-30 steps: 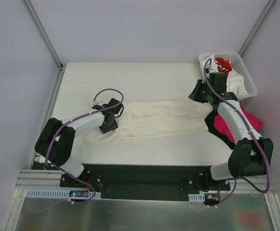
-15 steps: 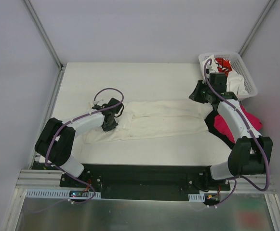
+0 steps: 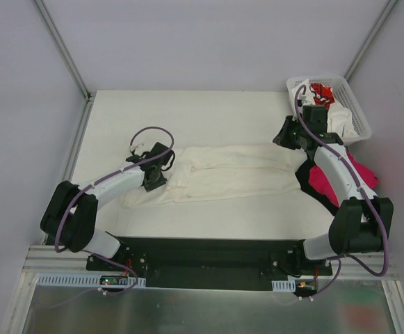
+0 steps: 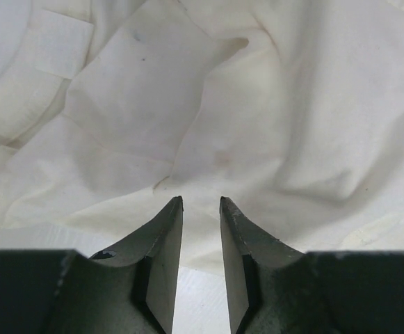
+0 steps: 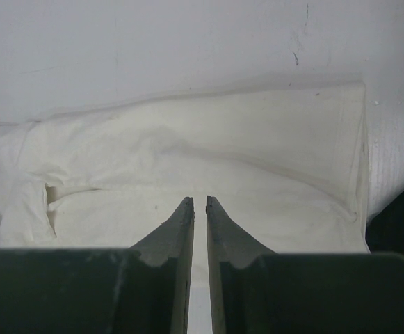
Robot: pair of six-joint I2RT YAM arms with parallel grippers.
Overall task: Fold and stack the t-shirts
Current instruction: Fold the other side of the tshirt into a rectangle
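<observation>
A cream-white t-shirt [image 3: 229, 174], folded into a long band, lies across the middle of the table. It fills the left wrist view [image 4: 257, 104] and lies ahead in the right wrist view [image 5: 222, 139]. My left gripper [image 3: 153, 184] [image 4: 201, 200] is low over the shirt's left end, jaws a little apart with nothing between them. My right gripper [image 3: 284, 136] [image 5: 200, 200] hovers at the shirt's right end, jaws almost together and empty. A magenta-pink t-shirt [image 3: 360, 169] lies on a black t-shirt [image 3: 303, 177] under my right arm.
A white lattice basket [image 3: 358, 104] stands at the far right corner, holding a white shirt with red print [image 3: 320, 90] and another white cloth [image 3: 341, 117]. The black shirt's edge shows at the right in the right wrist view [image 5: 403, 223]. Grey walls enclose the table.
My left arm's elbow and shoulder link have dropped toward the near left, and its gripper has shifted slightly left over the shirt's end. The right arm and the shirt are nearly unchanged.
</observation>
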